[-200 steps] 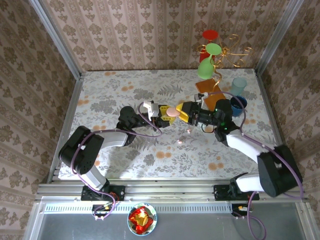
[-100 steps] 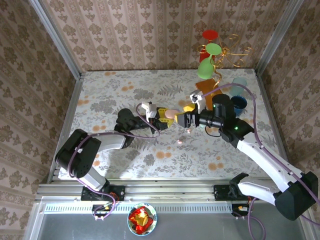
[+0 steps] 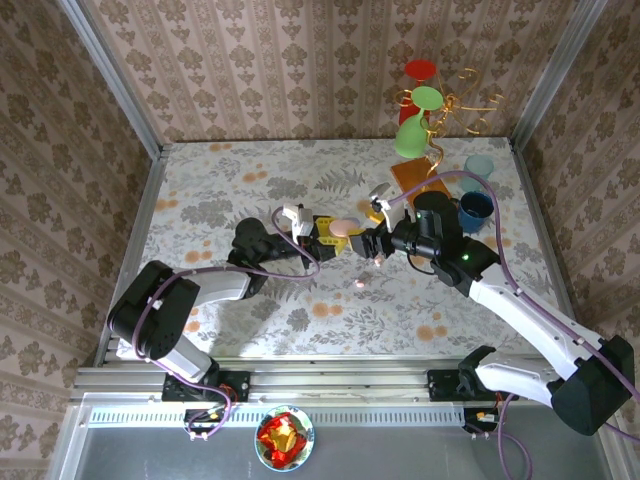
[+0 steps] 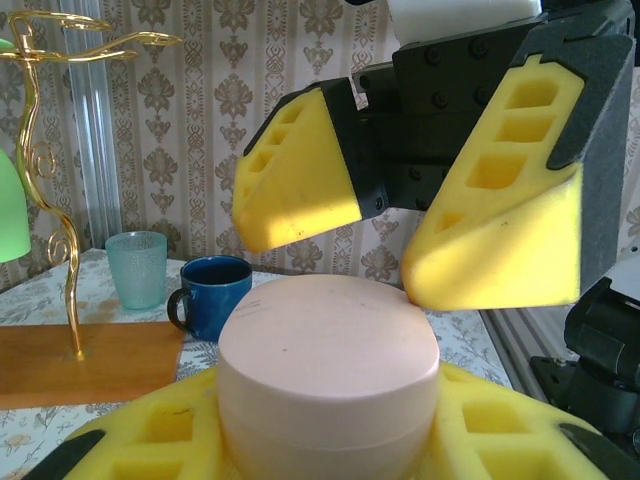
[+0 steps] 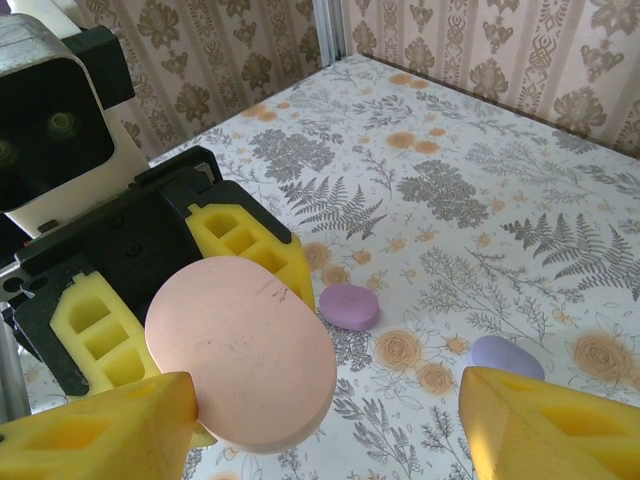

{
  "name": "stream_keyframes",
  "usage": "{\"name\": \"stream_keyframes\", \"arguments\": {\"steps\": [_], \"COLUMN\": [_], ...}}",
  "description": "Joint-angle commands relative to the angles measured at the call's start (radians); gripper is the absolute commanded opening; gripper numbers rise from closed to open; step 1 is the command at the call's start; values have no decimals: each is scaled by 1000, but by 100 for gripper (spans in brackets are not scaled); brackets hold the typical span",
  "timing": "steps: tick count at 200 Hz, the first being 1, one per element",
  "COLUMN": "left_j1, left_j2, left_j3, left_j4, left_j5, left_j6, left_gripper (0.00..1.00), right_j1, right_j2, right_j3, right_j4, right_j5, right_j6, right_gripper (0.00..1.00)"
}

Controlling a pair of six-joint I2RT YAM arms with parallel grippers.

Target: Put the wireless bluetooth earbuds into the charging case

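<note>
Nearest me, two lilac earbuds lie loose on the table, outside the case. Beyond them my left gripper is clamped on the closed pink charging case. The right gripper faces it, jaws spread, holding nothing.

Left arm and right arm: white links, black joints, purple cables. Right gripper: black, with yellow foam pads (square-holed).
</note>
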Motion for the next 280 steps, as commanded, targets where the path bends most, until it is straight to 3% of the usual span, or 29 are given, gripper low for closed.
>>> {"name": "stream_keyframes", "arguments": {"steps": [1, 46, 105, 152, 280], "left_j1": [-14, -8, -9, -16, -10], "left_j2": [-13, 2, 6, -8, -7], "left_j3": [29, 34, 46, 28, 23], "left_j4": [61, 61, 60, 59, 59], "left_j5": [40, 37, 62, 102, 87], "left_j6": [-22, -10, -31, 0, -20], "left_gripper": [21, 21, 21, 21, 21], "right_j1": [7, 37, 42, 40, 21], "right_j2": [5, 4, 3, -15, 14], "right_j3": [-7, -24, -37, -49, -23], "right_j4": [22, 19, 45, 152, 186], "right_j5": [19, -25, 53, 169, 112], "right_j6": [-43, -101, -117, -22, 34], "right_gripper": [71, 72, 73, 72, 74]}}
